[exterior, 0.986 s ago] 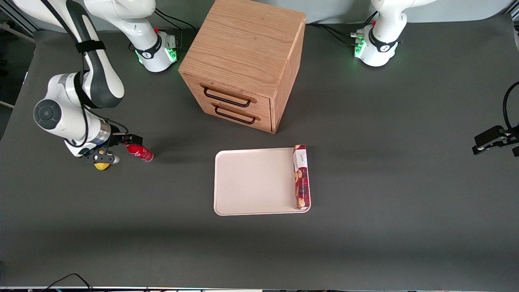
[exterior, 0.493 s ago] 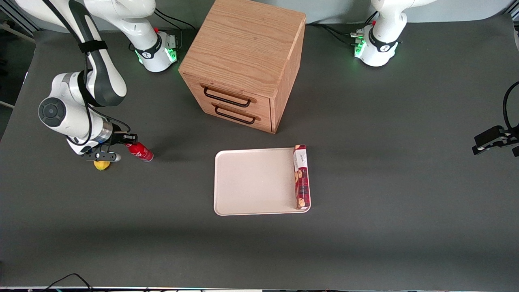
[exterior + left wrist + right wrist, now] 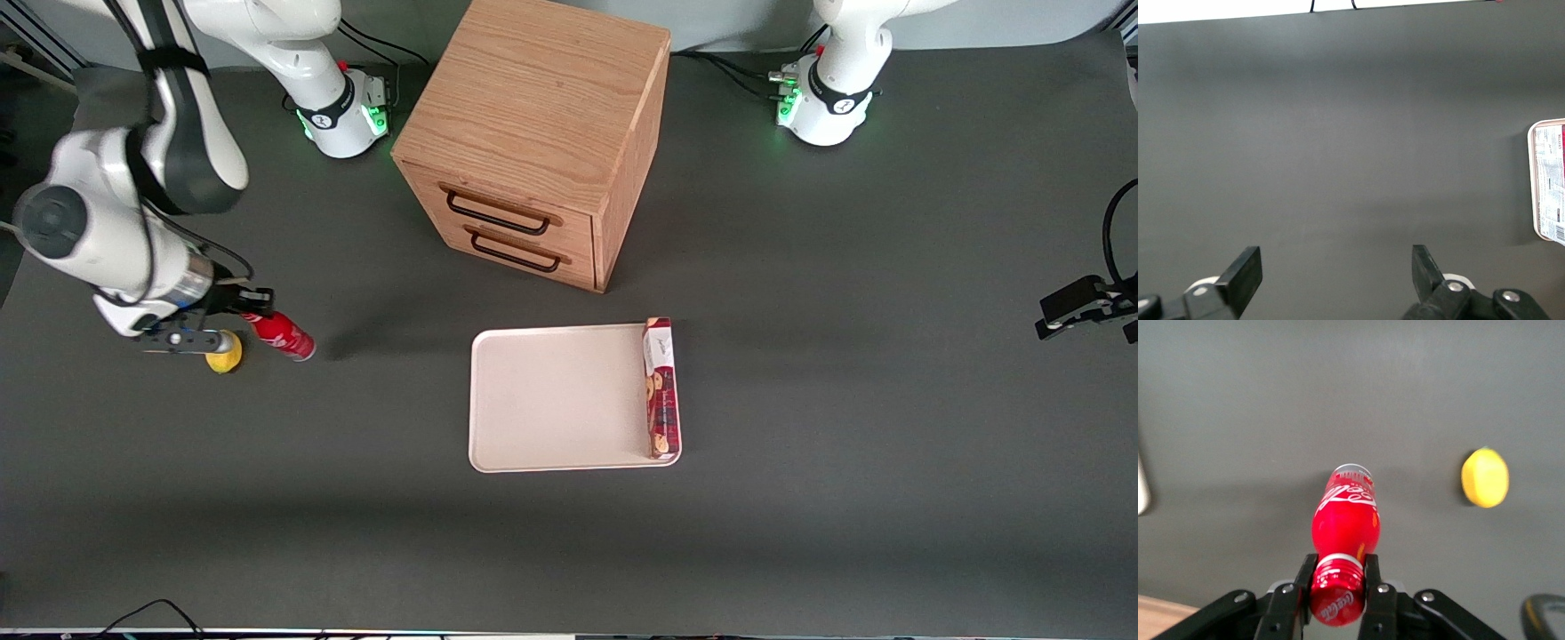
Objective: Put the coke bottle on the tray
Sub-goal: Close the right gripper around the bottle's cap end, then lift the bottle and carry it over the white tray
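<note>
From the front, the gripper (image 3: pixel 251 316) clamps the bottle (image 3: pixel 277 335) by its cap near the working arm's end of the bench. The arm has risen since a moment ago, and the bottle now hangs tilted, seemingly lifted clear, beside the lemon (image 3: pixel 224 353). The tray (image 3: pixel 551 400) lies mid-bench, well apart, with a cookie box (image 3: pixel 661 388) along one edge.

At the right wrist, the gripper (image 3: pixel 1337 577) pinches the cap; the bottle (image 3: pixel 1345 515) dangles above bare bench, the lemon (image 3: pixel 1484 477) nearby. The carry to the tray looks ready to begin.
</note>
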`<state>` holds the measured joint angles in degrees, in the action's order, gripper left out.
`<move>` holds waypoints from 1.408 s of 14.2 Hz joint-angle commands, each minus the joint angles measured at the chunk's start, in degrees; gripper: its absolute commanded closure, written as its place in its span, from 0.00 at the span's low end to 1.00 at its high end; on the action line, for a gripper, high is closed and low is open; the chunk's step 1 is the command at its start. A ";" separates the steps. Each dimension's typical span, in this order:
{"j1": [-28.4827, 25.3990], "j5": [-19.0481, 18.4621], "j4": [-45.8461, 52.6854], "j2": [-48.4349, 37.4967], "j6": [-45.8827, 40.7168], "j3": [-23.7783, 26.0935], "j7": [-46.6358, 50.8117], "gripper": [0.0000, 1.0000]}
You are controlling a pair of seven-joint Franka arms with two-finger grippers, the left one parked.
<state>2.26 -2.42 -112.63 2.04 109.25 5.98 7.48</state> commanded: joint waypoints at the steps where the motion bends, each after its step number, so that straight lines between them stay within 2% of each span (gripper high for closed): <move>1: -0.33 0.75 16.87 2.52 -12.00 1.66 0.69 1.00; 2: -0.85 1.97 23.18 4.88 -15.87 2.79 1.13 1.00; 3: -1.46 3.90 35.08 11.17 -22.61 4.72 3.92 1.00; 5: -2.96 4.18 43.95 17.88 -26.53 8.50 11.98 1.00; 7: -4.80 4.18 48.80 24.30 -25.41 13.07 24.36 1.00; 9: -6.82 3.48 49.35 29.23 -21.65 16.51 33.44 1.00; 11: -10.15 2.87 49.26 33.80 -17.51 16.69 39.77 1.00; 13: -12.71 -0.37 48.74 37.41 -13.91 16.69 44.09 1.00; 16: -14.74 -5.56 44.19 39.71 -6.62 16.87 48.05 1.00; 18: -14.74 -6.53 40.75 39.97 -2.21 17.22 48.42 1.00; 20: -14.74 -7.94 39.77 40.32 -1.67 17.40 48.42 1.00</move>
<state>-12.94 -8.50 -71.33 43.50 106.74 22.58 54.02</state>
